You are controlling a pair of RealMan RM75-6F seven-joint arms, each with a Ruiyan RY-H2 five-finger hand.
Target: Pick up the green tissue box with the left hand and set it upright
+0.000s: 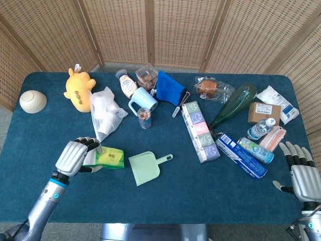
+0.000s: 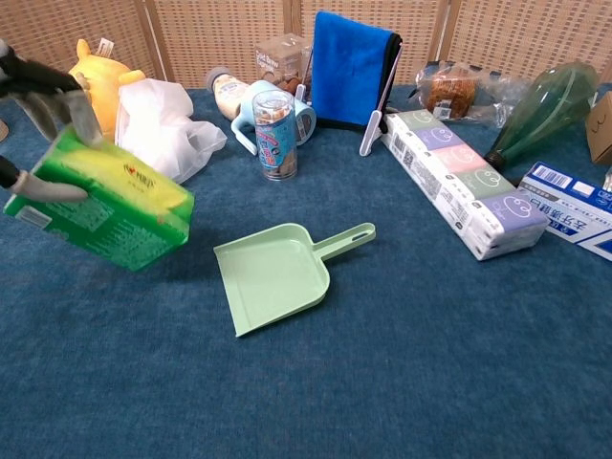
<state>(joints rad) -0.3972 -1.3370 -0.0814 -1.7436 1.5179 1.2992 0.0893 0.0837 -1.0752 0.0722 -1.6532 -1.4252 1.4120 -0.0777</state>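
The green tissue box [image 1: 108,157] [image 2: 110,204] is lifted off the blue table and tilted, its long side slanting down to the right. My left hand [image 1: 74,155] [image 2: 38,105] grips its left end, fingers over the top and thumb underneath. In the chest view the box hangs just left of the green dustpan [image 2: 277,275]. My right hand [image 1: 300,173] rests at the table's right front edge, fingers spread, holding nothing; the chest view does not show it.
A white plastic bag [image 1: 104,111], yellow plush toy [image 1: 78,89] and bowl [image 1: 33,101] lie behind the left hand. A blue cup [image 1: 142,102], small jar [image 2: 275,135], blue cloth [image 2: 352,67], long tissue pack [image 1: 200,130] and green bottle [image 1: 234,104] fill the middle and right.
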